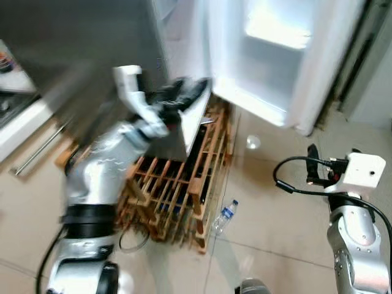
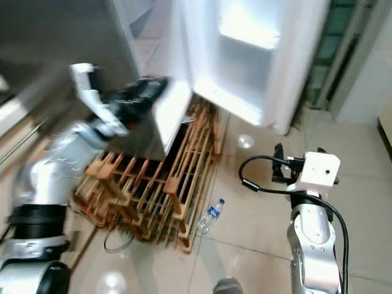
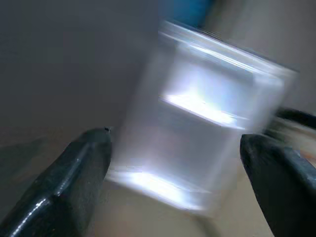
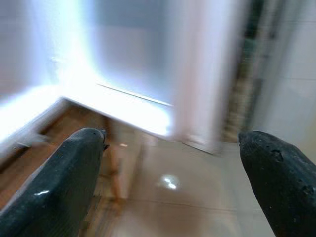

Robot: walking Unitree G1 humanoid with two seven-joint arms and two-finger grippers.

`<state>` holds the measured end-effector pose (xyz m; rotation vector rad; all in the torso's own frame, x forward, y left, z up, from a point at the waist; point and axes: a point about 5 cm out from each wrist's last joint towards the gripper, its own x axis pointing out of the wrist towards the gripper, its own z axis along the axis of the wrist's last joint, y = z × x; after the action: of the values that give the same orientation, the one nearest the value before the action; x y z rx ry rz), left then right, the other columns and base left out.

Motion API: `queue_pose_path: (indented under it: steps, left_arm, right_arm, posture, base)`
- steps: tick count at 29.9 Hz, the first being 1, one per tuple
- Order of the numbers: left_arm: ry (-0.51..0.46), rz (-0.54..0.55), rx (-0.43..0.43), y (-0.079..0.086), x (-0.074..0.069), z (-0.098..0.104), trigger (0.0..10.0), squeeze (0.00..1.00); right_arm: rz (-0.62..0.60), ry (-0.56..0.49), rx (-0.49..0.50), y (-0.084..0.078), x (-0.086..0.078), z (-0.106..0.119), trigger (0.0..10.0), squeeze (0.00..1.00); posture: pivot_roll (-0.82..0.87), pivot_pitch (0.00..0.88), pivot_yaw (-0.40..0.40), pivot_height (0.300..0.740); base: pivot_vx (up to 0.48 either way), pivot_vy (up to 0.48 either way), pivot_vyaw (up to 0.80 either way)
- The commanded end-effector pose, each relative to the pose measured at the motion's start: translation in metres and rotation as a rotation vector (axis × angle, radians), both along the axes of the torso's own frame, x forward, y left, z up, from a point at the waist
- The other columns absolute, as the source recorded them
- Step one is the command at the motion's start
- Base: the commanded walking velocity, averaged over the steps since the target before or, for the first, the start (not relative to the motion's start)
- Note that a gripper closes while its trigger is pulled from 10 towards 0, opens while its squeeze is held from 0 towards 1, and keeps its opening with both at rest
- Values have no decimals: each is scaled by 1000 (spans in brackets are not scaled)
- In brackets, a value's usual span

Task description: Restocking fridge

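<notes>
The fridge has a grey front (image 1: 79,49), and its white-lined door (image 1: 275,61) stands wide open, lit inside. A lower grey panel with a white inner edge (image 1: 195,119) is part of the fridge's body. My left gripper (image 1: 184,92) is raised at the fridge's open front; in the left wrist view its fingers (image 3: 74,177) are spread open, and a blurred bright door shelf (image 3: 197,123) lies beyond them. A clear water bottle (image 1: 225,215) lies on the floor beside a wooden pallet (image 1: 177,190). My right gripper (image 4: 170,163) is held low at the right, open and empty, facing the open door.
The wooden pallet lies under the fridge and reaches out onto the beige tiled floor (image 1: 275,208). A counter edge with a bar handle (image 1: 30,153) is at the left. A dark gap and a wall (image 1: 361,73) lie right of the open door. The views are motion-blurred.
</notes>
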<state>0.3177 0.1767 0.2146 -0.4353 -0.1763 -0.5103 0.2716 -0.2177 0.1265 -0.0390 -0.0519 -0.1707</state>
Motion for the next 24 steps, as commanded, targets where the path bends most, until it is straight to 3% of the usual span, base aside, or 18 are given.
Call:
queue_pose_path:
  steps: [1, 2, 3, 4, 8, 10, 13, 18, 21, 23, 24]
  left_arm:
    - [16, 160, 34, 21, -4, -3, 10000, 0]
    - [44, 259, 49, 34, -9, -11, 10000, 0]
    - [90, 427, 106, 51, -26, -26, 10000, 0]
    - [90, 427, 106, 51, -26, -26, 10000, 0]
    - [126, 553, 119, 54, -50, -39, 10000, 0]
    - [127, 569, 116, 52, -53, -39, 10000, 0]
    - [111, 618, 111, 48, -70, -38, 10000, 0]
    - [146, 653, 124, 42, -67, -44, 10000, 0]
    - [152, 613, 141, 27, -58, -45, 10000, 0]
    - [125, 527, 230, -1, -44, -47, 10000, 0]
    - [125, 527, 230, -1, -44, -47, 10000, 0]
  right_arm:
    - [48, 21, 18, 9, 7, -2, 10000, 0]
    - [65, 22, 24, 12, 13, -1, 10000, 0]
    - [106, 15, 58, 19, 25, 4, 10000, 0]
    - [106, 15, 58, 19, 25, 4, 10000, 0]
    - [190, 28, 97, 35, 44, 5, 10000, 0]
    - [202, 35, 96, 36, 47, 4, 10000, 0]
    - [344, 14, 91, 69, 60, 9, 10000, 0]
    - [360, 24, 128, 76, 65, 4, 10000, 0]
    - [363, 34, 149, 77, 66, 1, 10000, 0]
    - [360, 36, 164, 74, 64, -2, 10000, 0]
    - [360, 36, 164, 74, 64, -2, 10000, 0]
  posture:
    - [-21, 0, 36, 740]
    - [-10, 0, 29, 740]
    - [48, 0, -18, 740]
    - [48, 0, -18, 740]
    - [133, 0, -80, 740]
    - [144, 0, -86, 740]
    - [201, 0, -113, 740]
    - [214, 0, -122, 740]
    - [197, 0, -122, 740]
    - [135, 0, -108, 740]
    - [135, 0, -108, 740]
  base:
    - [0, 0, 0]
    - [0, 0, 0]
    - [0, 0, 0]
    - [0, 0, 0]
    - [0, 0, 481]
    - [0, 0, 600]
    - [0, -320, 517]
    - [0, 0, 508]
    - [0, 0, 504]
    - [0, 0, 506]
    - [0, 0, 506]
